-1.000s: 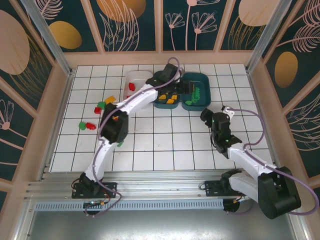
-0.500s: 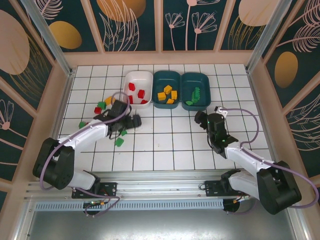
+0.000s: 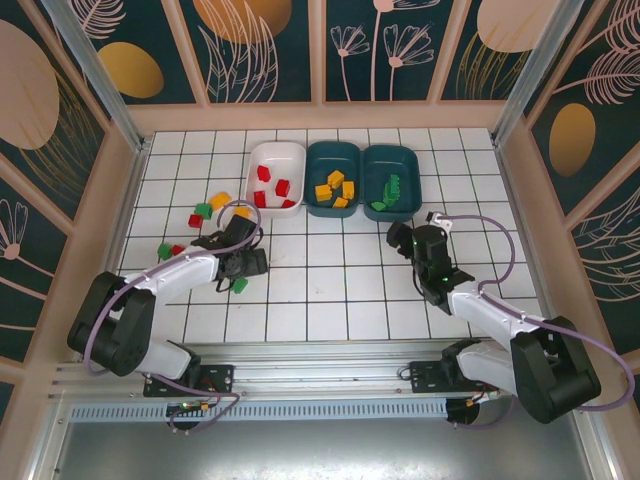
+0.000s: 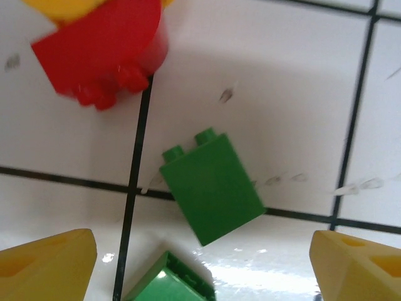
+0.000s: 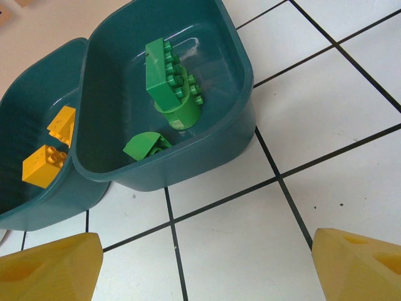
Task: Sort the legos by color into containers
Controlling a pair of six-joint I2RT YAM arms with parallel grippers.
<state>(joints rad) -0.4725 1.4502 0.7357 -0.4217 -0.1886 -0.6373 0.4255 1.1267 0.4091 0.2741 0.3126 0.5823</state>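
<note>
The left gripper (image 4: 202, 256) stands spread above the tiled floor (image 4: 282, 94), pinching nothing. We find a green brick (image 4: 212, 185) lying across a grid line between its fingers (image 4: 53, 260) and just ahead of them, tilted against the grid, studs toward the upper left. A second green piece (image 4: 168, 282) lies just beside it at the lower edge of the wrist view; a red brick (image 4: 103, 53) lies farther out, apart. The right gripper (image 5: 203, 257) is likewise spread, near the teal bin (image 5: 219, 135) holding green bricks (image 5: 169, 81).
</note>
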